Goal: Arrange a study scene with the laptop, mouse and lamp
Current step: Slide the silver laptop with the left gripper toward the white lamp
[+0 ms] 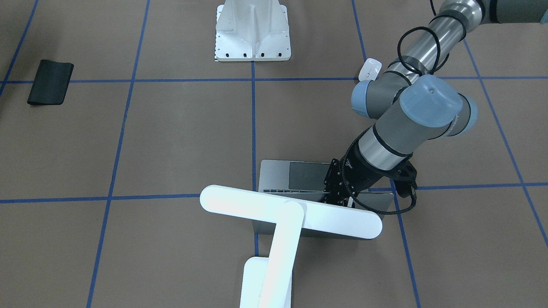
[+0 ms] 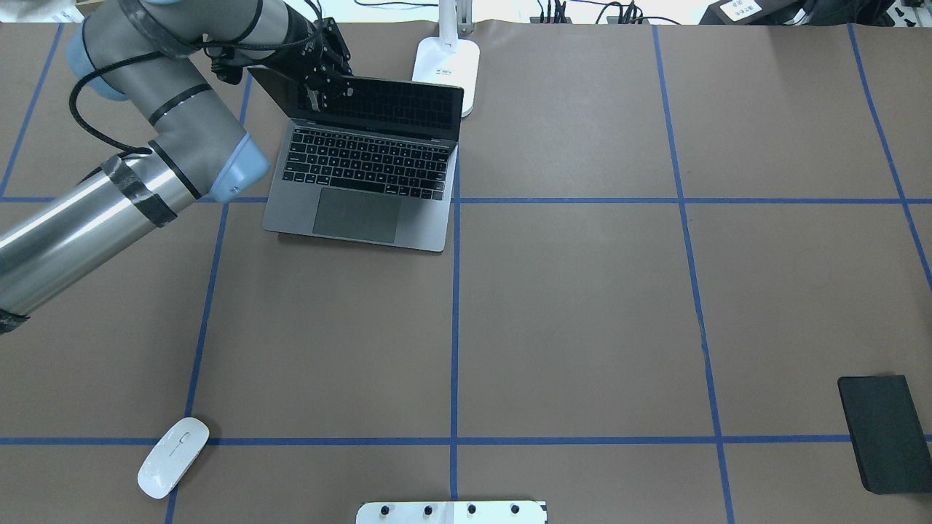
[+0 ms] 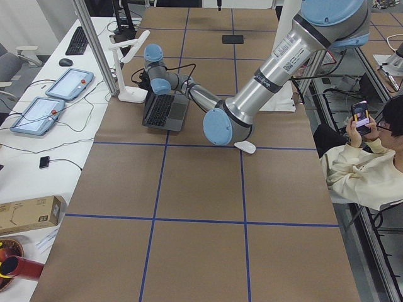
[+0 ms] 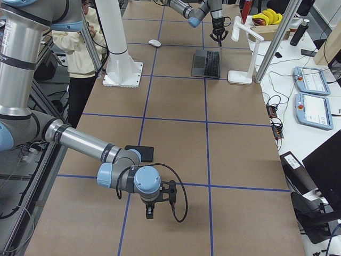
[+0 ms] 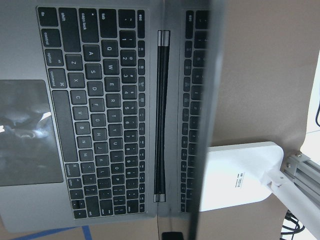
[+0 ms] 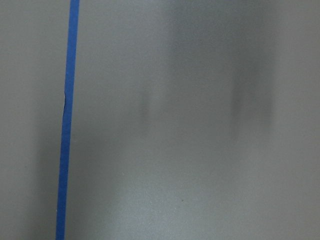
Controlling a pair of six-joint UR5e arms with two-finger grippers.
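The space-grey laptop (image 2: 357, 182) stands open at the far left of the table, its screen upright and facing the robot. My left gripper (image 2: 320, 91) is at the top edge of the lid near its middle, its fingers on either side of the lid. The left wrist view shows the keyboard (image 5: 100, 115) and the lid edge-on. The white lamp (image 1: 291, 211) stands just behind the laptop, its base (image 2: 446, 65) by the lid's right end. The white mouse (image 2: 173, 457) lies on the near left, away from both grippers. My right gripper (image 4: 149, 212) hangs low over bare table; it is open.
A flat black mat (image 2: 885, 433) lies on the near right. The white ribbed pedestal (image 1: 252, 30) stands at the middle of the robot's edge. Blue tape lines cross the brown table. A seated person (image 3: 365, 163) is beside the table.
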